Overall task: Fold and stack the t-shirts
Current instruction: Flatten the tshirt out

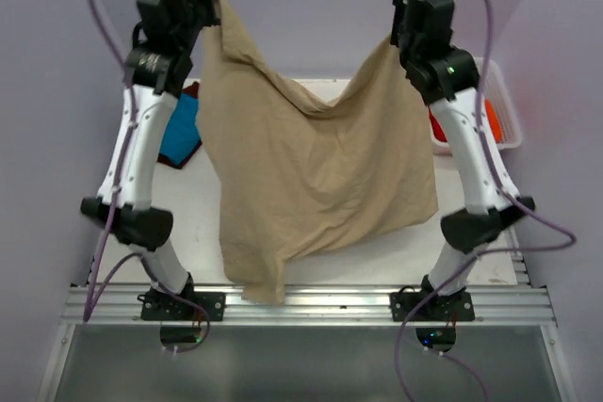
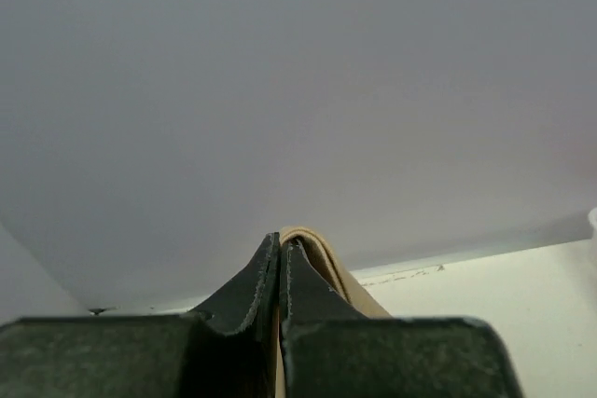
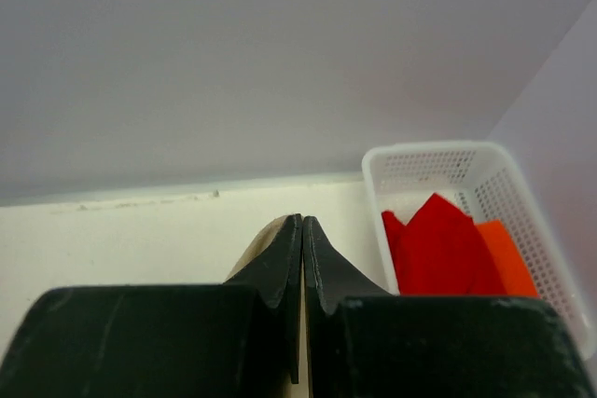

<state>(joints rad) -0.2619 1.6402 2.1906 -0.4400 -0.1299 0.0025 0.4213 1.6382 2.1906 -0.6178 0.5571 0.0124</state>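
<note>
Tan soft cloth short-sleeved t-shirt (image 1: 311,176): held up in the air between the two arms, spread wide over the middle of the worktop. Its top edge sags in a dip between the two grips. Its lower left corner hangs lowest and overlaps the near edge in the top view.
Left jaws: closed on the tan shirt's upper left corner. The left wrist view shows a tan fold poking out beside the pinched tips.
Right jaws: closed on the upper right corner. The right wrist view shows the tips pressed together with tan cloth at their left side.
Bright blue cloth t-shirt (image 1: 181,134): lying on the worktop by the left edge, towards the far left corner, partly hidden by the left arm and the tan shirt.
Dark maroon cloth (image 1: 171,160): a thin edge showing under the blue shirt; its shape cannot be told.
White plastic mesh basket (image 3: 429,154): at the far right corner, holding a red cloth (image 3: 438,249) and an orange cloth (image 3: 504,258).
White flat worktop (image 1: 198,223): bare surface visible at the near left.
</note>
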